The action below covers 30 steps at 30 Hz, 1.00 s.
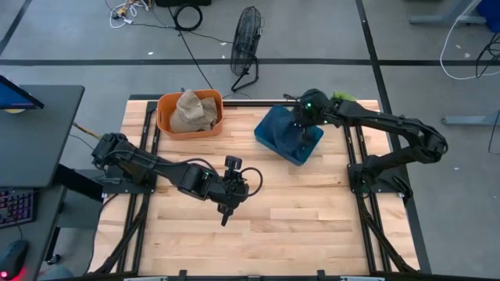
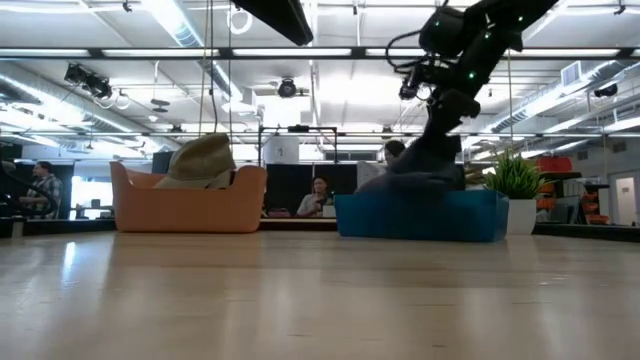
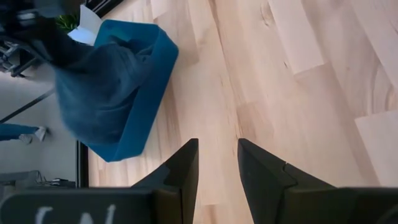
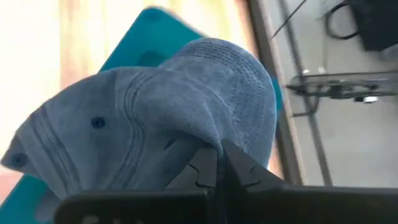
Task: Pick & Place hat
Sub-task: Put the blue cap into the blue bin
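From above, the right gripper (image 1: 301, 123) hangs over the blue bin (image 1: 273, 131) at about one o'clock from the table's (image 1: 312, 226) centre, pinching a blue cap (image 1: 295, 134). At eleven o'clock an orange bin (image 1: 168, 105) holds a tan hat (image 1: 192, 112). The left gripper (image 1: 225, 216) waits near centre.

At table height, the cap (image 2: 425, 160) rises out of the blue bin (image 2: 420, 218), beside a potted plant (image 2: 516, 180).

Left wrist: fingers (image 3: 183, 168) slightly parted, grasping nothing.

Right wrist: fingers (image 4: 202, 169) clenched on the cap's (image 4: 155, 124) fabric.
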Each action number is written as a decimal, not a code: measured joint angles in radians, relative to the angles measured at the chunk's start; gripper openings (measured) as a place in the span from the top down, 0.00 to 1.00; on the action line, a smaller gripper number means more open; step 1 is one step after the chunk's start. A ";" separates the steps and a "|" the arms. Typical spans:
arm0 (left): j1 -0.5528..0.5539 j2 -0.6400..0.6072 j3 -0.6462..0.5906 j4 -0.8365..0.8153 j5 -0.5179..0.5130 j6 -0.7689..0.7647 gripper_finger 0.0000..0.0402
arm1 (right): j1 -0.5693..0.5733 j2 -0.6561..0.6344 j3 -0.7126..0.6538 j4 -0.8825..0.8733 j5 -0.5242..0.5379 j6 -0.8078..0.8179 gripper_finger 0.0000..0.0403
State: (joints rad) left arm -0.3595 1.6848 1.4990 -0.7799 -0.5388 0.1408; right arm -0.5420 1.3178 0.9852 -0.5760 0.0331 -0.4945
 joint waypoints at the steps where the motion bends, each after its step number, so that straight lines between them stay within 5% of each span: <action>1: 0.002 0.000 0.000 0.000 0.000 0.001 0.71 | 0.000 0.009 0.000 -0.009 -0.002 -0.007 0.99; 8: 0.013 0.000 0.000 -0.002 0.000 0.002 0.71 | -0.009 0.028 0.000 -0.011 -0.016 -0.082 0.99; 15: 0.030 0.000 0.000 -0.002 0.000 0.001 0.71 | -0.054 0.056 0.000 -0.051 -0.016 0.007 0.95; 30: 0.043 -0.064 -0.001 0.009 -0.019 -0.165 0.71 | -0.049 0.042 0.049 -0.199 -0.016 0.149 0.55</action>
State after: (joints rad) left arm -0.3168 1.6207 1.4982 -0.7706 -0.5581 -0.0245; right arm -0.5913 1.3594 1.0345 -0.7748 0.0170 -0.3450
